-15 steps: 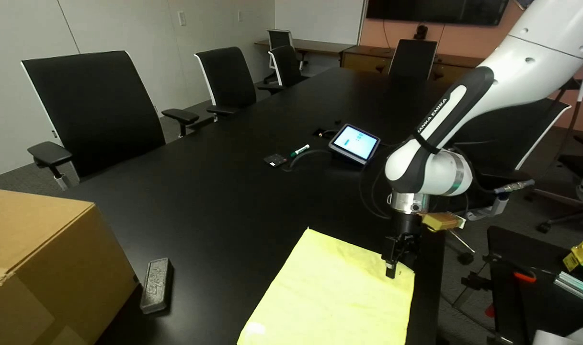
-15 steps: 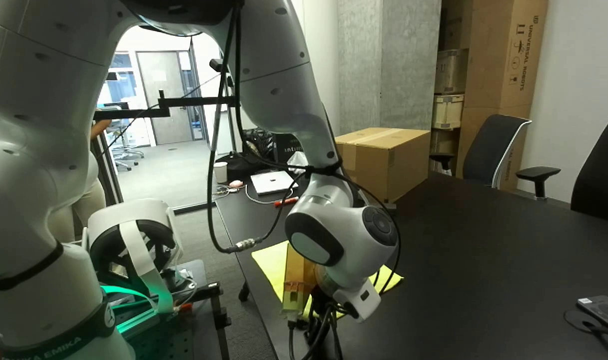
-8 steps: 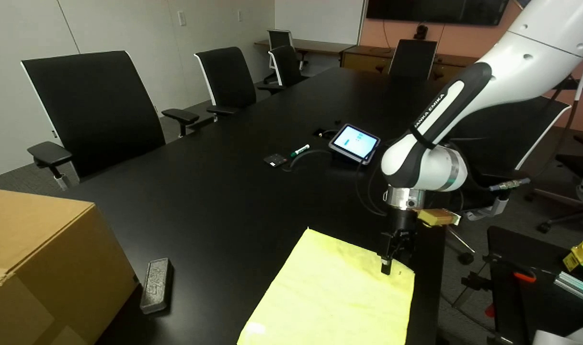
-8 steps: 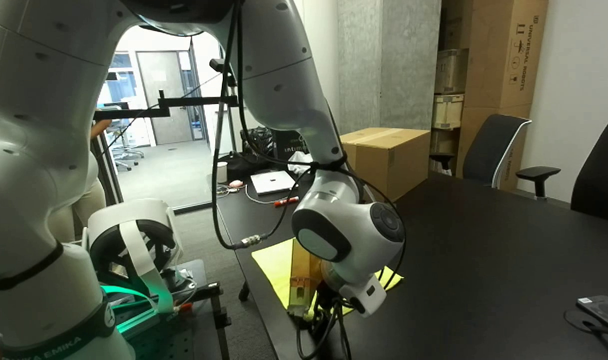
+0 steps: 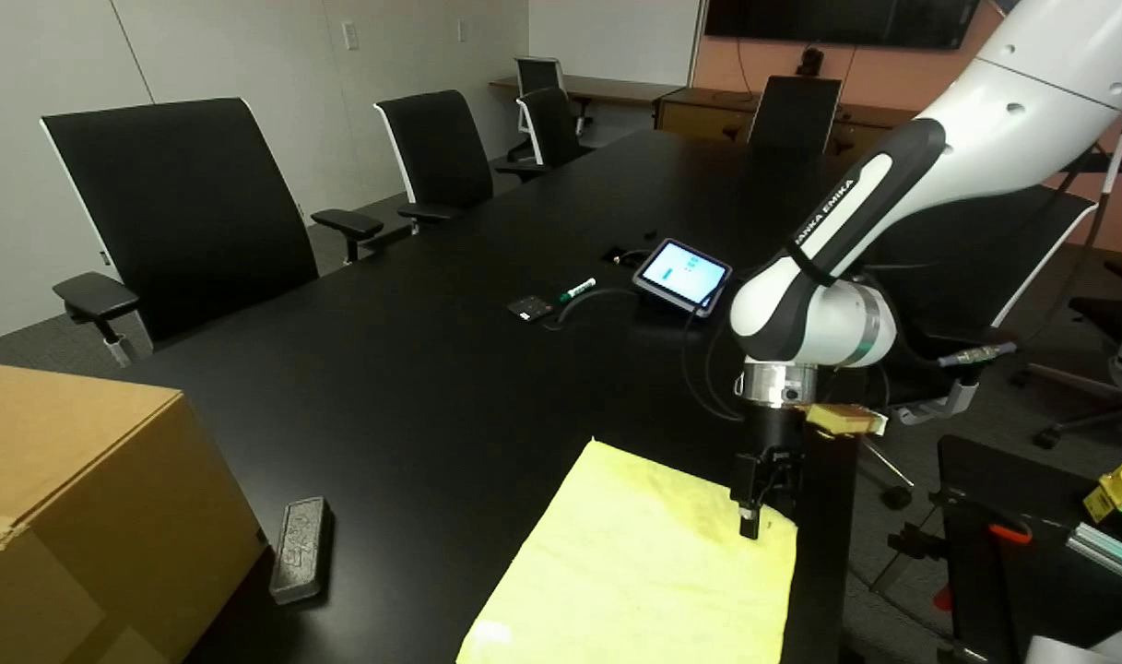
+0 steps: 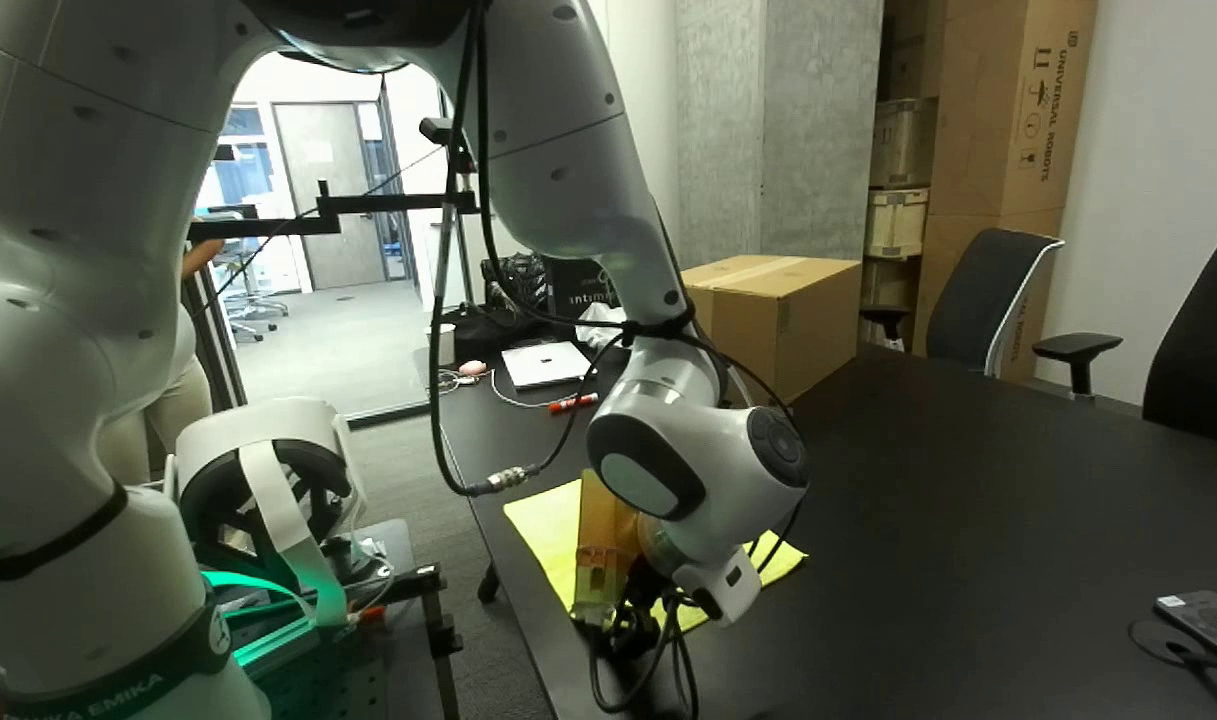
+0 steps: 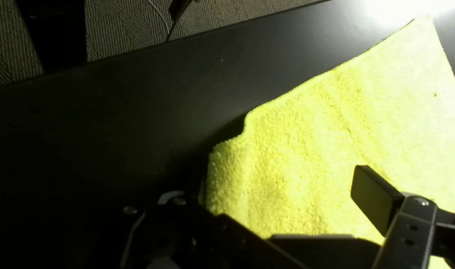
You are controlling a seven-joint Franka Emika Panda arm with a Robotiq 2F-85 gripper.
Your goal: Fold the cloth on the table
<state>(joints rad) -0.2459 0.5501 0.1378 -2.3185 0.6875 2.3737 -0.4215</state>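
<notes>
The pale yellow cloth lies spread mostly flat on the black table. In an exterior view the cloth is partly hidden behind the arm. In the wrist view the cloth fills the space between the fingers, and its edge is kinked and raised near the left finger. My gripper points down over the cloth near its far right corner. In the wrist view my gripper is open, with its fingers wide apart; the left finger is dark and hard to make out. I cannot tell whether the fingertips touch the cloth.
A cardboard box and a dark eraser stand on the table left of the cloth. A tablet, a green marker and cables lie beyond it. A laptop and red marker lie near the box.
My gripper shifts slightly left and up in an exterior view, then comes slightly down again over the cloth. The cloth shows no clear change.
</notes>
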